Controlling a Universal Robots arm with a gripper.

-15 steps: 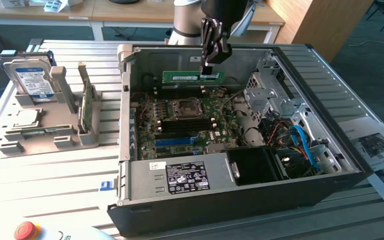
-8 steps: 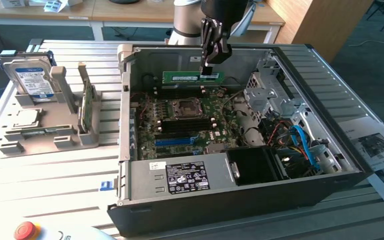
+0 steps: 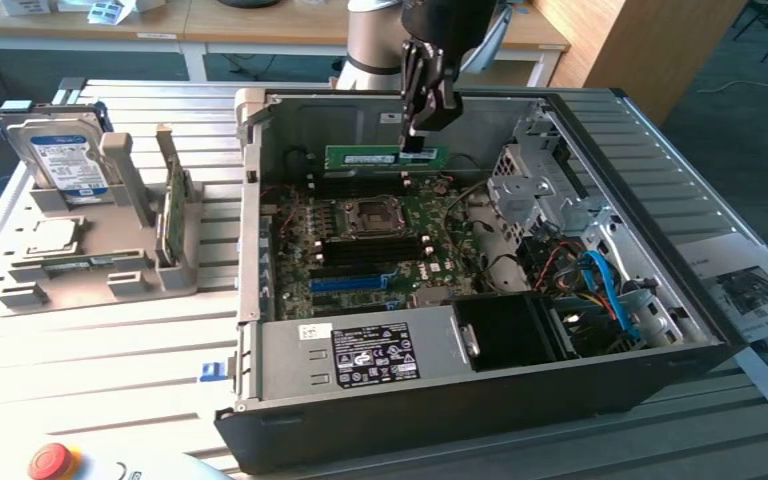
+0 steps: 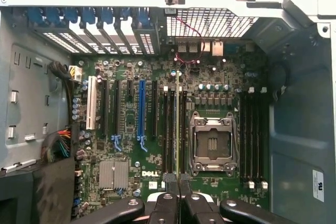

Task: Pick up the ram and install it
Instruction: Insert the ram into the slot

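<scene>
While the ram [image 3: 381, 157] hangs over the board, a slight skew could spoil the seating.
From the case [image 3: 491, 400] front inward: the motherboard [image 3: 384, 240] lies flat. Above its far part the end effector [image 3: 416, 148] is clamped on the ram's top edge, off-centre toward the exterior view's right. The ram stands on edge, its long axis level and running across the exterior view, roughly along the dark slots [image 3: 357, 186] below it. With that off-centre grip the stick could tilt so one end meets a slot first, or it could land between slots and jam.
</scene>
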